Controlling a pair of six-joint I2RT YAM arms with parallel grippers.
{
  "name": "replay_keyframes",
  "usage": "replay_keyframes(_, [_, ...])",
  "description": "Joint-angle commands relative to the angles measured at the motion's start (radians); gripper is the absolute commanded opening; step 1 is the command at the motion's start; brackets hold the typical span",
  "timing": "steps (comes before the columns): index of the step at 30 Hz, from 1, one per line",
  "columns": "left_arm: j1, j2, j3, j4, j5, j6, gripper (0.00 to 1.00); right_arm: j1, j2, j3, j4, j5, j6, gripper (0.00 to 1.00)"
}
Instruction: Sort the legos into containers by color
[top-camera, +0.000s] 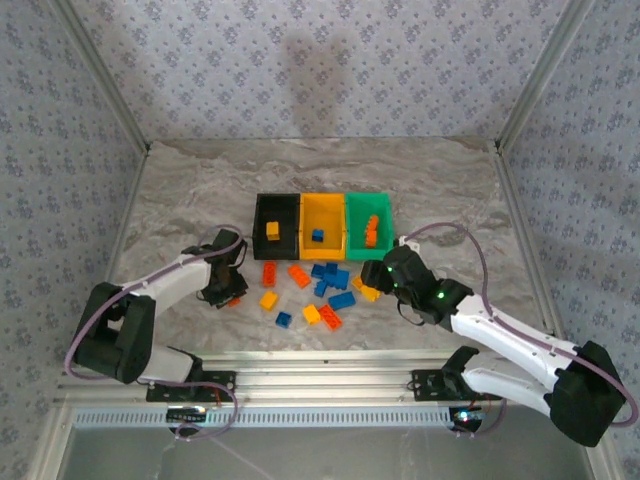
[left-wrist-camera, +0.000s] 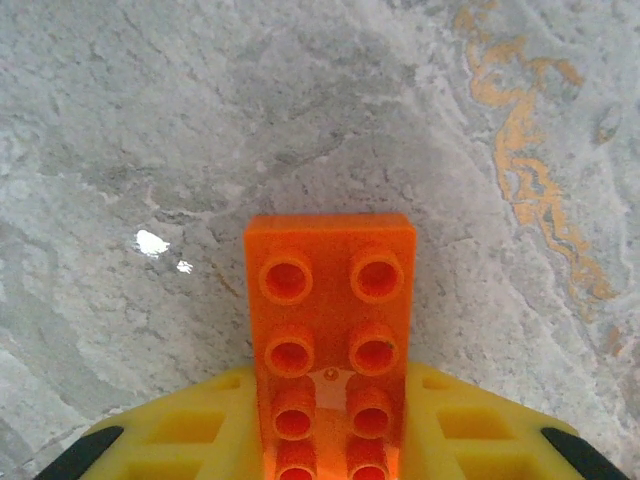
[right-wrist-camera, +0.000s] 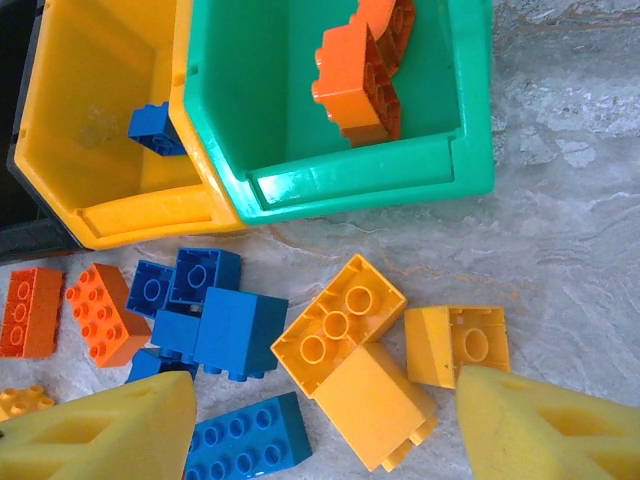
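Down at the left edge of the pile, the left pincer (top-camera: 228, 292) is clamping an orange brick (left-wrist-camera: 330, 300). Overhead view is giving just an orange sliver there. Left wrist view is giving the detail: studs in two rows facing the camera, long axis running straight out from the pincer, far end pointing away over bare tabletop (left-wrist-camera: 150, 120). Yellow pads (left-wrist-camera: 190, 432) are hugging both long sides at the near end. Lifted or resting on the tabletop, cannot tell.

The right pincer (top-camera: 372, 282) is hanging wide open, holding nothing, over the right edge of the loose legos (top-camera: 318, 290). Right wrist view is resolving what overhead is blurring: yellow bricks (right-wrist-camera: 340, 325) bunching between its fingers (right-wrist-camera: 100, 435), the nearest-to-bin one lying hollow underside up and slanted. Blue bricks (right-wrist-camera: 215, 320) are clustering just left of them, with two more orange bricks (right-wrist-camera: 105, 312) further left.

Three bins are sitting side by side and touching behind the pile, long axes running away from the arms: black bin (top-camera: 277, 205) left, yellow bin (top-camera: 322, 205) middle, green bin (top-camera: 385, 215) right. Black is holding a yellow piece (top-camera: 272, 230), yellow is holding a blue piece (right-wrist-camera: 155, 128), green is holding stacked orange pieces (right-wrist-camera: 360, 70).
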Motion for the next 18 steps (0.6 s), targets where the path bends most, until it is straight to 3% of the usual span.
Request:
replay_keyframes(1, [-0.010,-0.032,-0.004,0.067,0.044,0.046,0.23,-0.009,-0.022,-0.012,-0.030,0.020,-0.010,0.71])
replay_keyframes(5, [-0.061,-0.136,0.039,0.002,-0.006,0.083,0.24,-0.017,-0.030,-0.019,-0.032,0.023,-0.001,0.71])
replay_keyframes(11, [-0.232,-0.260,0.161,-0.030,-0.132,0.125,0.26,-0.032,-0.050,-0.040,-0.043,0.031,0.019,0.71])
replay_keyframes(14, [-0.302,-0.221,0.240,0.057,-0.137,0.150,0.28,-0.039,-0.060,-0.050,-0.051,0.035,0.028,0.71])
replay_keyframes(18, [-0.378,-0.021,0.416,0.171,-0.082,0.209,0.28,-0.050,-0.060,-0.053,-0.063,0.034,0.035,0.71])
